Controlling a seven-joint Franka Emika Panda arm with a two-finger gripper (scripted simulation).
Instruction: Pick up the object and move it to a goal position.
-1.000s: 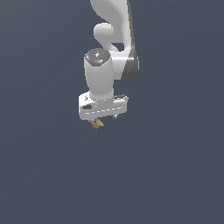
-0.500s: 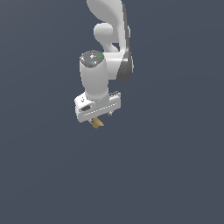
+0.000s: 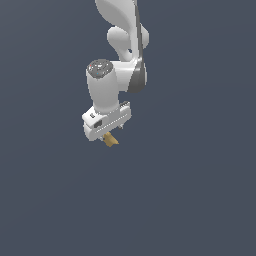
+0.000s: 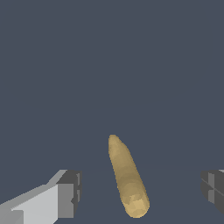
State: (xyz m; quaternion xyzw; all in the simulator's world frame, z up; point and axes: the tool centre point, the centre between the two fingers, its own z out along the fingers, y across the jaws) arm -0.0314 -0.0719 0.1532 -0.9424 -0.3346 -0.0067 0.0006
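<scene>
The object is a small mustard-yellow elongated chunk just below the white gripper in the exterior view. In the wrist view the object lies between the two fingers, pointing away from the camera. A clear gap shows between it and each finger, so the jaws stand open around it without touching. The near ends of the fingertips are cut off by the wrist view's edge. Whether the object rests on the floor cannot be told.
The white arm comes down from the top of the exterior view. A uniform dark grey-blue surface fills the rest of both views.
The hand has shifted a little toward the exterior view's left and turned slightly. The object stays at about the same spot under it.
</scene>
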